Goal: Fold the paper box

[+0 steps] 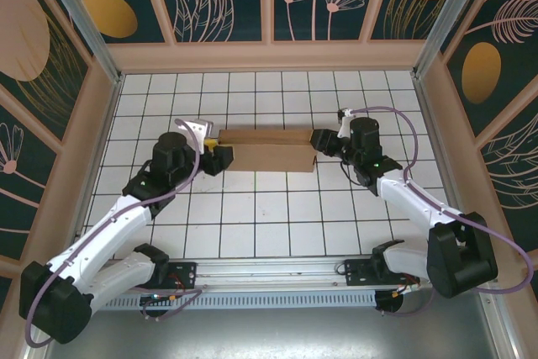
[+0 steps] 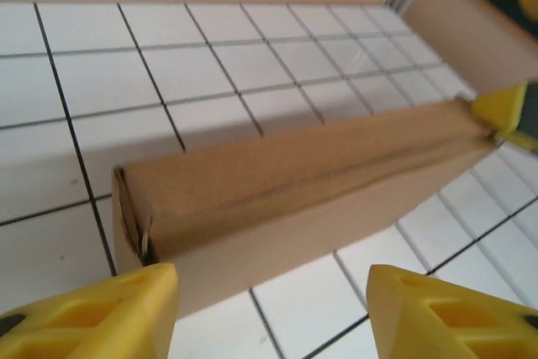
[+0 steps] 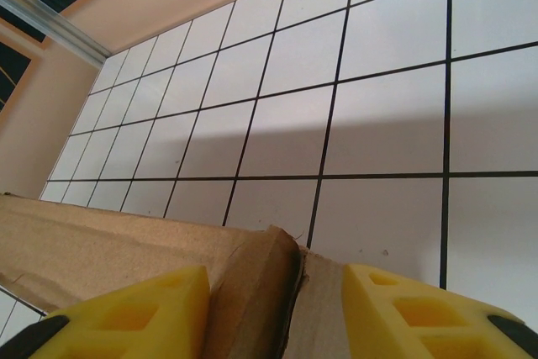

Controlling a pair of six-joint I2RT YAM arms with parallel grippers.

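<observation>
The paper box (image 1: 269, 150) is a long, low brown cardboard shape lying crosswise in the middle of the white tiled table. My left gripper (image 1: 220, 155) is at its left end. In the left wrist view that gripper (image 2: 273, 292) stands open, the box (image 2: 286, 182) just ahead, its near corner beside the left finger (image 2: 109, 313). My right gripper (image 1: 318, 142) is at the box's right end. In the right wrist view its jaws (image 3: 277, 292) straddle that end of the box (image 3: 101, 250), and both yellow fingers touch cardboard, including a loose end flap (image 3: 324, 308).
Beige walls (image 1: 269, 55) with dark patterned panels enclose the table on three sides. A metal rail (image 1: 277, 279) runs along the near edge between the arm bases. Bare tiles (image 1: 269, 216) lie in front of the box and behind it.
</observation>
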